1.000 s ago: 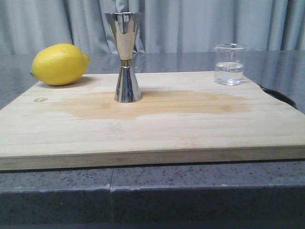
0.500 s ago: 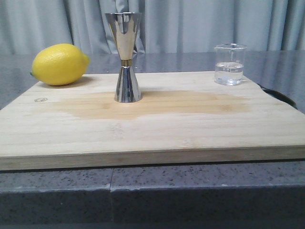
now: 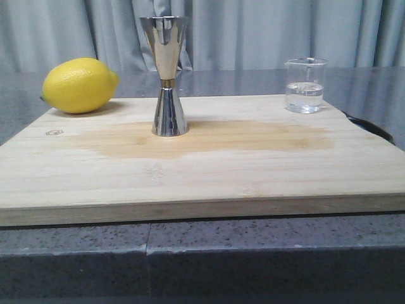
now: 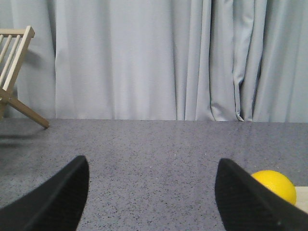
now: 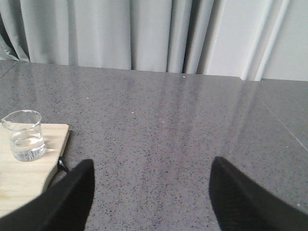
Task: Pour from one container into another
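Observation:
A small clear glass beaker with clear liquid in it stands upright at the far right corner of the wooden board; the right wrist view also catches the beaker. A shiny steel jigger stands upright on the board, left of centre. Neither arm appears in the front view. My left gripper is open over bare grey countertop, nothing between its fingers. Over the countertop to the right of the board, my right gripper is open and empty too.
A yellow lemon lies at the board's far left corner, and the lemon also peeks past a finger in the left wrist view. A wooden rack stands far off on the counter. A dark handle sticks out by the board's right edge. Grey curtains hang behind.

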You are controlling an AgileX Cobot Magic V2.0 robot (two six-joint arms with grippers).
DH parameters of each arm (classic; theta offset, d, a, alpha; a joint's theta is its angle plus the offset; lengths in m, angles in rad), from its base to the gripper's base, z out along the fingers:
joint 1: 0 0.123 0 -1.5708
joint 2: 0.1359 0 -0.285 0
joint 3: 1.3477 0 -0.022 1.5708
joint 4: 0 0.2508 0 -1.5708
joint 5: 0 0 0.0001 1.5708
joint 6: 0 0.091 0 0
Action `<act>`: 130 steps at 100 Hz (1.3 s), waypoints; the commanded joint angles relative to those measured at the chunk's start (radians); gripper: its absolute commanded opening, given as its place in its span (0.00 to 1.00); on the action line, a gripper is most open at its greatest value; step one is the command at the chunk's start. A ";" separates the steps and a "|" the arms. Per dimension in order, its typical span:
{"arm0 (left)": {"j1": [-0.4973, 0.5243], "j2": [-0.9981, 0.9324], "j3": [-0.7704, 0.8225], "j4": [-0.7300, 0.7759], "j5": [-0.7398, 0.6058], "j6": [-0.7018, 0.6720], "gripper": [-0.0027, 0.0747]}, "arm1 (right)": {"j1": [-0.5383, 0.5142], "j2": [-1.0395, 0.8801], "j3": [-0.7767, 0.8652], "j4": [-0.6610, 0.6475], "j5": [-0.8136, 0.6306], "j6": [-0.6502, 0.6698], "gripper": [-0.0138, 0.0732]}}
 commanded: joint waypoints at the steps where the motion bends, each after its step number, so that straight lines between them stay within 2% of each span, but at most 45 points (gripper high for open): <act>1: 0.003 0.016 -0.031 -0.005 -0.081 0.000 0.70 | -0.007 0.020 -0.034 -0.006 -0.068 -0.009 0.66; 14: 0.003 0.017 -0.031 -0.005 -0.076 0.000 0.71 | -0.007 0.020 -0.034 0.005 -0.063 -0.009 0.68; 27: 0.003 0.024 -0.041 -0.005 -0.059 0.000 0.76 | -0.007 0.020 -0.037 0.022 -0.058 -0.009 0.82; 36: 0.003 0.055 -0.083 -0.005 0.030 0.000 0.78 | -0.007 0.024 -0.049 0.039 -0.027 -0.009 0.87; 54: 0.003 0.162 -0.194 -0.005 0.206 0.014 0.78 | -0.007 0.088 -0.120 0.059 0.105 -0.009 0.87; 62: 0.003 0.219 -0.241 -0.041 0.280 0.072 0.78 | -0.007 0.125 -0.162 0.069 0.158 -0.009 0.87; 75: 0.003 0.304 -0.295 -0.208 0.406 0.286 0.78 | -0.007 0.194 -0.211 0.083 0.232 -0.009 0.87; 87: 0.003 0.385 -0.335 -0.445 0.501 0.497 0.78 | -0.007 0.239 -0.221 0.083 0.240 -0.009 0.87; 114: 0.003 0.559 -0.332 -1.011 0.649 1.132 0.78 | -0.007 0.278 -0.221 0.083 0.235 -0.009 0.87; 130: 0.003 0.651 -0.268 -1.352 0.665 1.523 0.78 | -0.007 0.278 -0.221 0.083 0.231 -0.009 0.87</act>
